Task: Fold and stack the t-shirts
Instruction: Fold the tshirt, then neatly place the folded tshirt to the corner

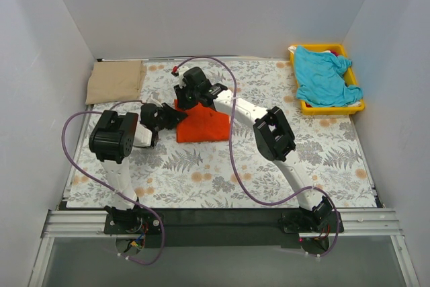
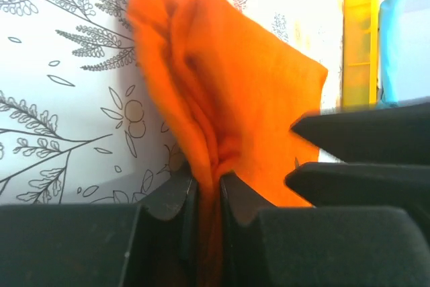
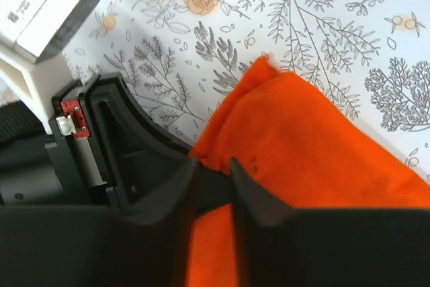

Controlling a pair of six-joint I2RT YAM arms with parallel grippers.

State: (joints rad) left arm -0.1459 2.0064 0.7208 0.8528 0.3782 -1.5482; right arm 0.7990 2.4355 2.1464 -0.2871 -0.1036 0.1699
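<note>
Both arms are in on the orange-red t-shirt (image 1: pixel 205 124), which lies folded into a small block just left of centre on the printed cloth (image 1: pixel 269 166). The left gripper (image 1: pixel 179 116) comes in at the shirt's 9 o'clock edge. The right gripper (image 1: pixel 183 99) sits just above it at the 11 o'clock corner, and the two are close together.

On the left wrist camera the left gripper (image 2: pixel 207 183) is clenched, with a ridge of orange-red t-shirt (image 2: pixel 228 99) pinched in the narrow slot between its fingers. The cloth fans away toward 12 o'clock.

On the right wrist camera the right gripper (image 3: pixel 213 173) is opening at the shirt's edge. The orange-red t-shirt (image 3: pixel 316 146) spreads out toward 3 o'clock, with one corner poking up at 12.

The count is three t-shirts, one of each colour. The orange one is in the left grip only. The tan t-shirt (image 1: pixel 115 80) lies flat and folded at the table's 10 o'clock corner, well apart from the arms. The turquoise t-shirt (image 1: pixel 326 78) is heaped loose in the one yellow tray (image 1: pixel 332 108) at 2 o'clock, draping over its rim. There are two grippers, and both are at the same shirt.
</note>
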